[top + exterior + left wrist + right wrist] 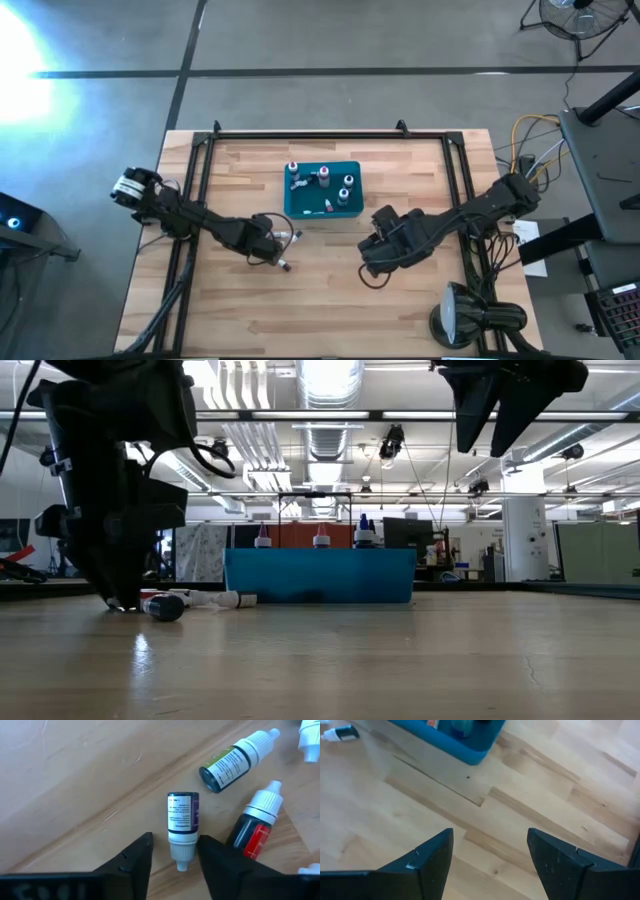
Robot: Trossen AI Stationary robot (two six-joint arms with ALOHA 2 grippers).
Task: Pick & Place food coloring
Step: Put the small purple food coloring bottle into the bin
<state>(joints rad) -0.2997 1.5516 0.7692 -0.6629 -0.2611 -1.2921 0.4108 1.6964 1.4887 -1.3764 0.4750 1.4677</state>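
Several tiny food coloring bottles lie on their sides on the wooden table just left of the teal bin [300, 205]. They include a dark-blue one [182, 817], a green-labelled one [227, 765] and a red one [252, 830]. More bottles stand inside the bin [320, 575]. My left gripper [175, 837] is low over the table [272, 247] and open. Its fingers stand on either side of the dark-blue bottle's white cap end [181, 851]. My right gripper [490, 834] [374, 255] hangs open above bare table, near and right of the bin. My left gripper's fingers flank the cap end of the lying dark-blue bottle, coming along its length from the cap side. One finger [210, 855] is right beside the bottle's white neck. I cannot tell whether it touches.
A black metal frame [320, 133] runs along the table's far edge and down both sides. A round dark stand base [465, 318] sits at the near right corner, with cables on the right. Bare wood lies between the two grippers and toward the near edge.
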